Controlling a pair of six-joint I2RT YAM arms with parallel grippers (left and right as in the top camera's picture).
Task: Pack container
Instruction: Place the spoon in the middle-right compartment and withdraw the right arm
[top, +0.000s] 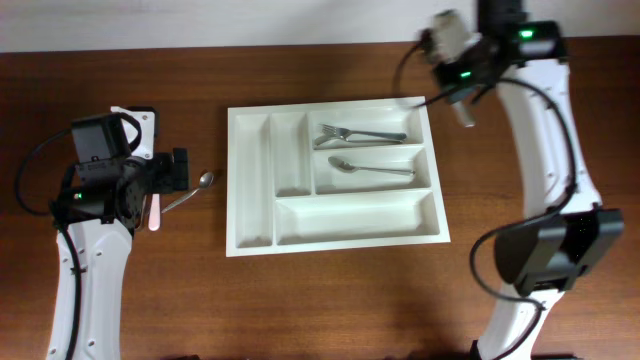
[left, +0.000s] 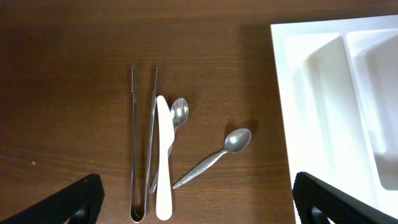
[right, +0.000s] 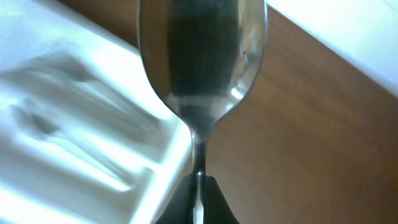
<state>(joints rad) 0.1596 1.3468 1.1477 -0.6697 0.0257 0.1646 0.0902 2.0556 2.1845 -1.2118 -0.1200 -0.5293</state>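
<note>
The container (top: 250, 190) is a white tray with five compartments in mid-table. A fork (top: 355, 133) lies in its top right compartment and a spoon (top: 365, 167) in the one below. My right gripper (top: 465, 108) is shut on a metal spoon (right: 202, 62), held in the air by the tray's top right corner (right: 93, 143). My left gripper (left: 196, 199) is open above loose cutlery left of the tray (left: 336, 106): tongs (left: 143, 143), a white knife (left: 163, 158), a spoon (left: 214, 158) and a second spoon (left: 177, 115) partly under the knife.
The left arm's body (top: 105, 170) hides most of the loose cutlery in the overhead view; only one spoon (top: 190, 190) and the knife tip (top: 154, 213) show. The right arm's base (top: 550, 250) stands right of the tray.
</note>
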